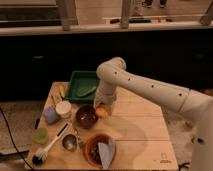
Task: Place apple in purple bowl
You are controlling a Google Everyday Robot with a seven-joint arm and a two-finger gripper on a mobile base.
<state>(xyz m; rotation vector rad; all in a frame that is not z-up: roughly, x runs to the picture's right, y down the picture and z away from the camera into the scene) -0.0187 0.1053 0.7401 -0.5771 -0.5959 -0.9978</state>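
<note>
The white arm reaches in from the right and bends down over the middle of the light wooden table (pixel 142 131). Its two-finger gripper (pixel 103 106) points down and is closed on the small round orange-yellow apple (pixel 101 113). The apple is at the gripper's tip, just beside the right edge of the round dark purple bowl (pixel 85 125), not yet over its dark hollow. Whether the fruit touches the table cannot be told. An apple this small is likely light but firm, with a smooth, waxy skin that can slip or roll between flat fingers. The safest hold is across its widest part, squeezed evenly from both sides, and the grip seems to be from above, which suits that. It can take a firm pinch without bruising much, yet if dropped from height it could bounce out of the shallow bowl, so a low release over the bowl's centre looks wise. Farther back lies a green rectangular tray (pixel 82 74), and nearer the front a larger orange-brown bowl (pixel 89 143) holds a grey-blue cloth (pixel 106 153). Both are apart from the gripper's short way left.
</note>
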